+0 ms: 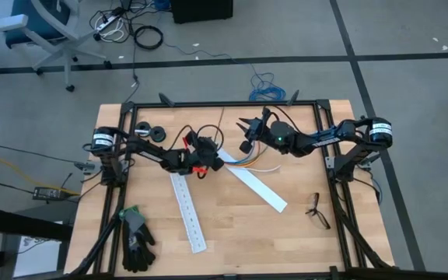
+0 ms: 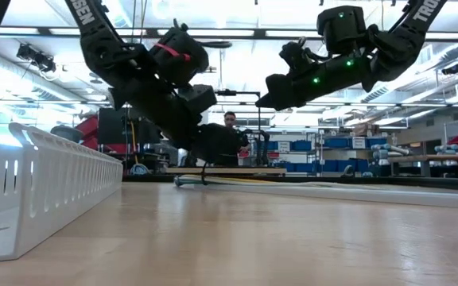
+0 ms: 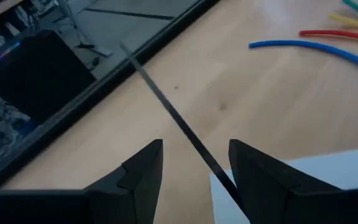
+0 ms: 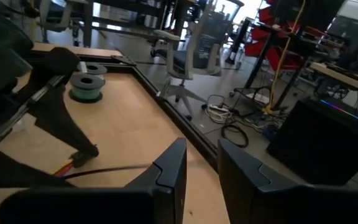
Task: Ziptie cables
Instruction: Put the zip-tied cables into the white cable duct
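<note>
the left gripper (image 3: 194,171) stands with jaws apart around the ziptie (image 3: 166,109), probably to release it; the right gripper (image 4: 201,168) hangs raised, jaws slightly apart, empty.

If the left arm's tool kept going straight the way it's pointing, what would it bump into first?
Probably the wooden table top. The left tool points down at bare wood, its fingers apart around the thin black ziptie running ahead of it. Farther on is the table's dark edge rail; depth is hard to judge.

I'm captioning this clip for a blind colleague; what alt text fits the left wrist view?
The left gripper, fingers apart, points down at a wooden table, with the thin black ziptie running diagonally between them. Blue, red and yellow cables lie nearby.
</note>
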`<action>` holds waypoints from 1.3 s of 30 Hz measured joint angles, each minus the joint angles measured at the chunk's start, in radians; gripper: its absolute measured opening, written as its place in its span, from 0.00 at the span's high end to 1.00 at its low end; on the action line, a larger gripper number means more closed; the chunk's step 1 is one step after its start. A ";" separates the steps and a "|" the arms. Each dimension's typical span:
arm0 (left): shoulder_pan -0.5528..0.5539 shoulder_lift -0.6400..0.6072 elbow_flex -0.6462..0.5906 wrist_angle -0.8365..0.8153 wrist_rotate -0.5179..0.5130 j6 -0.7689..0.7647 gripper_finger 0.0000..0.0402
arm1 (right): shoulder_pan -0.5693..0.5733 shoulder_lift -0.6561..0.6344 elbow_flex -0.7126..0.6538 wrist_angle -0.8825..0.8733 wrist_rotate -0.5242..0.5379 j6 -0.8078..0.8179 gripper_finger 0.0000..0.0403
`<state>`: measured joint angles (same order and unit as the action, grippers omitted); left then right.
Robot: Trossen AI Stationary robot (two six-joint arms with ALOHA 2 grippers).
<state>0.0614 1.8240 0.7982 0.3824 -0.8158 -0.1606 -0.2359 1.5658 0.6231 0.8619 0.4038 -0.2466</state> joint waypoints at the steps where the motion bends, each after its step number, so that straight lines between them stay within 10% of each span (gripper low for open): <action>1: 0.009 0.000 0.000 0.015 0.003 0.016 0.52 | -0.004 0.000 0.000 0.000 0.000 0.000 0.81; 20: 0.258 -0.222 -0.006 0.189 0.604 0.217 0.52 | -0.006 0.001 -0.001 -0.282 -0.276 0.227 0.81; 30: 0.453 -0.342 -0.244 0.391 0.941 0.099 0.52 | 0.003 0.001 0.015 -0.336 -0.409 0.280 0.81; 39: 0.448 -0.593 -0.477 0.315 0.783 0.077 0.52 | 0.046 0.001 0.204 -0.546 -0.336 0.243 0.81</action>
<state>0.5091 1.2312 0.3209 0.6975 -0.0333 -0.0837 -0.1895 1.5669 0.8274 0.3159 0.0677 -0.0040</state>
